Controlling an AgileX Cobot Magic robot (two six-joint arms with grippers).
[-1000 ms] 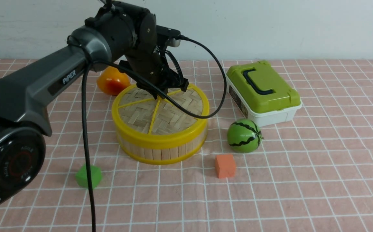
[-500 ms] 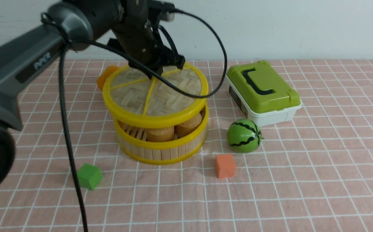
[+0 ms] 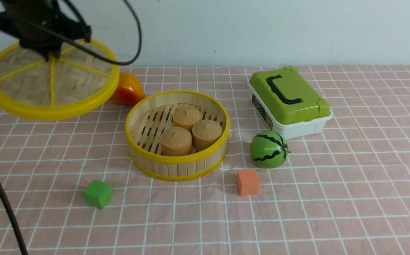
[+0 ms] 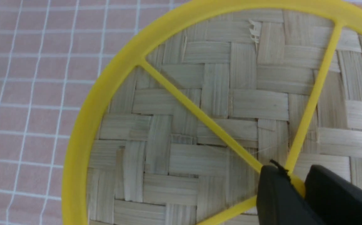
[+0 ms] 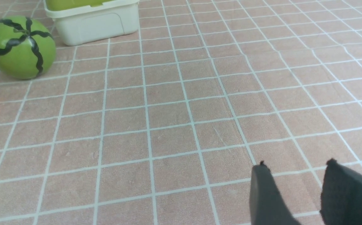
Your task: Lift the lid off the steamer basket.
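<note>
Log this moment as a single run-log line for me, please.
stage: lid off steamer basket | left gripper: shut on lid hub, holding it aloft to basket's left | right gripper: open, empty

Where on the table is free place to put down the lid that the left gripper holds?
Free for the lid: the cloth left of the steamer basket, between the orange fruit and the green cube; the near strip before both cubes; the right side past the green-lidded box. Crowded: between basket, watermelon, orange cube and box.
</note>
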